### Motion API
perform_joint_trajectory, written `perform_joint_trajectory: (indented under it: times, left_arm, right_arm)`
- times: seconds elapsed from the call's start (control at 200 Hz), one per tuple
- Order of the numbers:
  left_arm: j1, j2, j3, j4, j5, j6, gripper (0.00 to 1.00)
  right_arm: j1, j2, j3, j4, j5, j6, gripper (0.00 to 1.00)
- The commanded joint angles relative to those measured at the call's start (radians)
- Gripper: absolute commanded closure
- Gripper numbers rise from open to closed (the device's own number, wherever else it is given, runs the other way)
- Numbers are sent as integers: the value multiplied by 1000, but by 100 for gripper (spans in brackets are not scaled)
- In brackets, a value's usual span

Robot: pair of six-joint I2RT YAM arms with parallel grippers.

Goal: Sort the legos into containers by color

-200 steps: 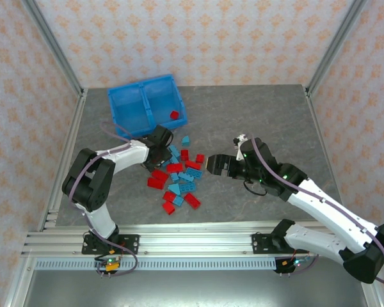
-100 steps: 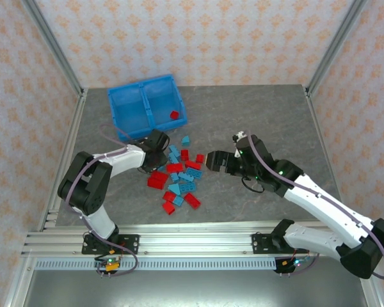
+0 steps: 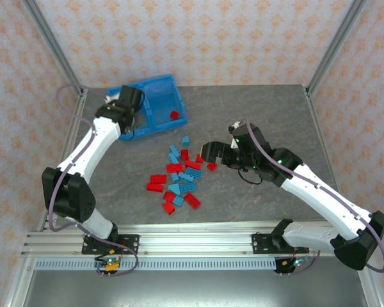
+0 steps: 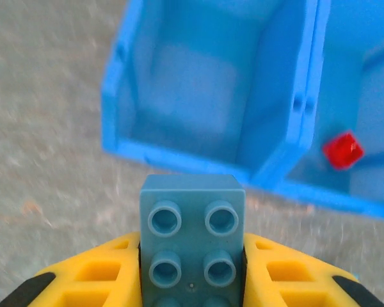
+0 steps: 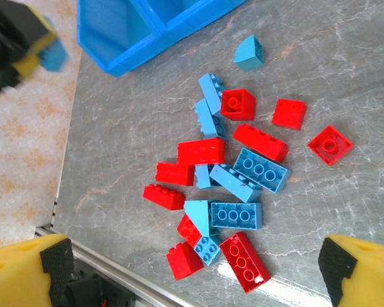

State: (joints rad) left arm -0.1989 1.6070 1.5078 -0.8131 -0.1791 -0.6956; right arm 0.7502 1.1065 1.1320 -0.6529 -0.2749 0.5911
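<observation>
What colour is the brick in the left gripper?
The brick is light blue; clearest in the left wrist view.

Robot lab cell, aluminium frame (image 3: 192, 243), patterned walls (image 3: 198, 38)

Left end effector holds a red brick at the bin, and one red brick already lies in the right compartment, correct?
Not quite. The brick in the left end effector is light blue, not red, as the left wrist view shows. The rest holds: it is at the bin, and one red brick lies in the right compartment.
</observation>
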Motion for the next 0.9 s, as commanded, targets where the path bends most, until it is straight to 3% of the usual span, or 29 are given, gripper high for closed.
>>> perform_joint_trajectory:
  times: [0.0,0.155,0.4,0.556,0.706,0.891]
  left_arm:
    - [22,129,145,-101,-117,110,68]
    - [63,320,344,-84,-159,184,66]
    - [137,567,492,-23,-50,182,65]
    - [166,608,453,85,73,202,60]
    - [167,650,482,61,78,206,54]
    - [168,572,448,69,123,197,46]
  right_arm:
    - [0,-4,41,-45,59,36,1]
    - [0,-33,47,-94,101,50,1]
    - [0,-107,30,-131,154,83,1]
    - [1,-167,-18,-122,173,120,1]
    - [0,-180,-34,-96,179,130,1]
    - [0,-156,-28,-67,178,125,1]
